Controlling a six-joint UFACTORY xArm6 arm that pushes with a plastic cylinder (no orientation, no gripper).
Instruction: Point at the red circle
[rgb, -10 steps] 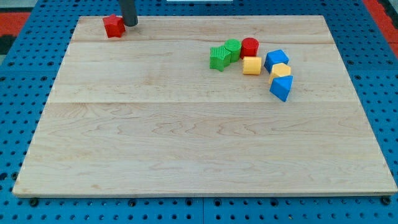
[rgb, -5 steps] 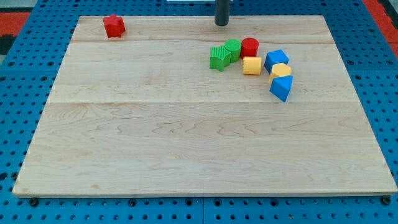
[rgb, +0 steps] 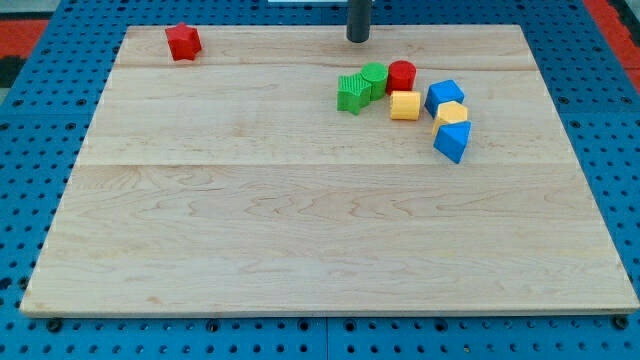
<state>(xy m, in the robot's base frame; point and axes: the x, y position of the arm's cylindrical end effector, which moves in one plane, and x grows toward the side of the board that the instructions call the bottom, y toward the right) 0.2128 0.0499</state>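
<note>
My tip (rgb: 358, 39) sits near the tabletop's (rgb: 300, 250) top edge, up-left of the red circle (rgb: 402, 75).
No jaws on this rig (just the rod). I'd ease down-right and stop short, avoiding the green blocks (rgb: 360, 87) touching it.
</note>
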